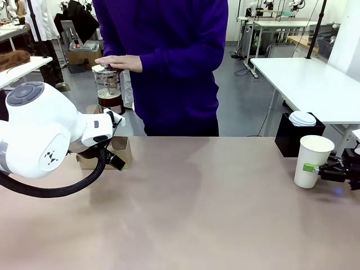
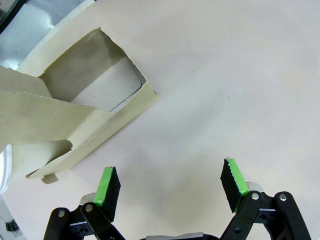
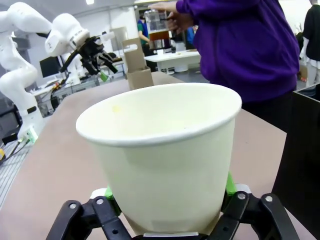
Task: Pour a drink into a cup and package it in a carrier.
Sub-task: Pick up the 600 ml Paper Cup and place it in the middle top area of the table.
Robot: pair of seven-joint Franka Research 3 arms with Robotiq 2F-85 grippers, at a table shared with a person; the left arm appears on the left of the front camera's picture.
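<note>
**Front view.** A person (image 1: 169, 56) stands across the worktop (image 1: 197, 214). 1 hand (image 1: 121, 62) lies flat on the metal top of the pot (image 1: 107, 81), which is beyond the far edge. The drink (image 1: 110, 102) fills only the pot's bottom part. The carrier (image 1: 122, 151) sits at the far left of the worktop, partly behind the left arm (image 1: 39, 135). The left jaws stand apart, close to the carrier. The cup (image 1: 313, 154) stands upright at the right, in the right jaws, with 1 green pad (image 1: 310, 167) against its wall. A black box (image 1: 289, 138) with white lids (image 1: 302, 118) on top is just behind the cup.

**Left wrist view.** The left jaws are wide apart, with both pads (image 2: 107, 186) over bare worktop. The carrier lies ahead at upper left, with 1 slot (image 2: 100, 85) facing us. It is clear of the pads.

**Right wrist view.** The right jaws are clamped on the cup's lower wall, with 1 pad (image 3: 228, 184) showing on each side. The cup is upright. Its inside looks empty, though we cannot see the bottom. Farther off are the carrier, the pot and the left arm.
</note>
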